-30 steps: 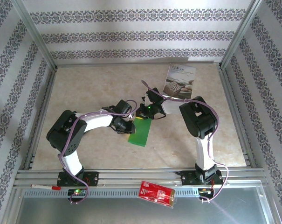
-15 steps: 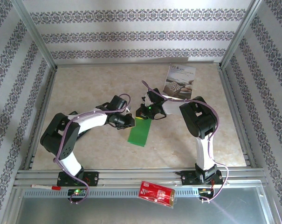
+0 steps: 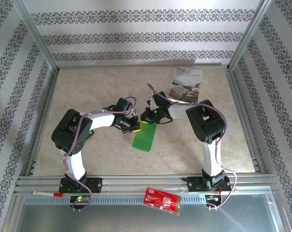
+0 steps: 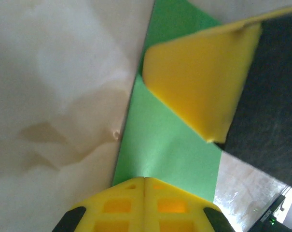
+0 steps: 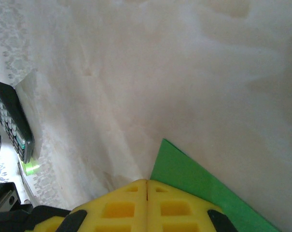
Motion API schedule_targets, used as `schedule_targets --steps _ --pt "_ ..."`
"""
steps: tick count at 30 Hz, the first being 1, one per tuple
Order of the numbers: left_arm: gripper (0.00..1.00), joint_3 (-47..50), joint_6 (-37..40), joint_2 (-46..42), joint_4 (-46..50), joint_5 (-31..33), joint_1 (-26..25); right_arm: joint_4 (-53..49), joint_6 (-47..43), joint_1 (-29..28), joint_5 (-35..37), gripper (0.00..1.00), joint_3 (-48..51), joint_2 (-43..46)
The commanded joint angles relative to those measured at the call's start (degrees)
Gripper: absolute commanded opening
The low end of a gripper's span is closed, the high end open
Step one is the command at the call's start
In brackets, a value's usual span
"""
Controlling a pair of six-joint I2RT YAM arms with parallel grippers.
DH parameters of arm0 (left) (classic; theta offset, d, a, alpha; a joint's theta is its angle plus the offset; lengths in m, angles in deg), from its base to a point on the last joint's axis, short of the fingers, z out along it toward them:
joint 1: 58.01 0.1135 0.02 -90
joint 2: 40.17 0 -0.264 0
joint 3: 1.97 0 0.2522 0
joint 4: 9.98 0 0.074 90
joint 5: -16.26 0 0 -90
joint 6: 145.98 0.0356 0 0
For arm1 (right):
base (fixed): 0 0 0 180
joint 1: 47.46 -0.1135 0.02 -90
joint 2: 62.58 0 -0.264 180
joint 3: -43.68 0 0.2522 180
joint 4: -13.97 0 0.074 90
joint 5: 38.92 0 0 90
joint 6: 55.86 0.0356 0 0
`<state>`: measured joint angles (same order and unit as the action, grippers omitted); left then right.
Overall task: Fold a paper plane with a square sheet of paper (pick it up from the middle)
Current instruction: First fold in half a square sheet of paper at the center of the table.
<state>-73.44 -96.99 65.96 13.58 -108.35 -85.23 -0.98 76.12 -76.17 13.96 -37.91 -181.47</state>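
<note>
Now both grippers have their pads pressed together. The paper point(image 3: 146, 137), a narrow green strip, lies flat on the table point(image 3: 88, 92), on the near side of the booklet point(image 3: 186, 84) and a bit left of it. The right gripper point(image 5: 146, 182) sits tips-down on the strip's end nearest the booklet, and a paper corner runs under its fingers point(image 5: 179, 208). The left gripper point(image 4: 144, 180) is farther left of the booklet, tips on that same end, near the right one. Cannot tell if either pinches the paper. A red packet point(image 3: 161, 200) lies well nearer than the booklet, on the front rail.
</note>
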Motion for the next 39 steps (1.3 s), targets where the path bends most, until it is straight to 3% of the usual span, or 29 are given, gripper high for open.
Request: schedule_targets --steps 1,12,39 --pt "0.0 -1.8 0.1 1.4 -2.2 -2.5 1.1 -6.0 -1.9 0.8 7.6 0.0 3.2 -4.6" --pt "0.0 -0.5 -0.6 5.0 -3.2 -5.1 2.5 -6.2 -1.8 0.7 7.8 0.0 3.5 -4.6" --pt "0.0 13.7 2.7 -2.4 2.8 -8.5 -2.0 -7.0 -1.0 0.6 9.7 0.0 3.7 -4.7"
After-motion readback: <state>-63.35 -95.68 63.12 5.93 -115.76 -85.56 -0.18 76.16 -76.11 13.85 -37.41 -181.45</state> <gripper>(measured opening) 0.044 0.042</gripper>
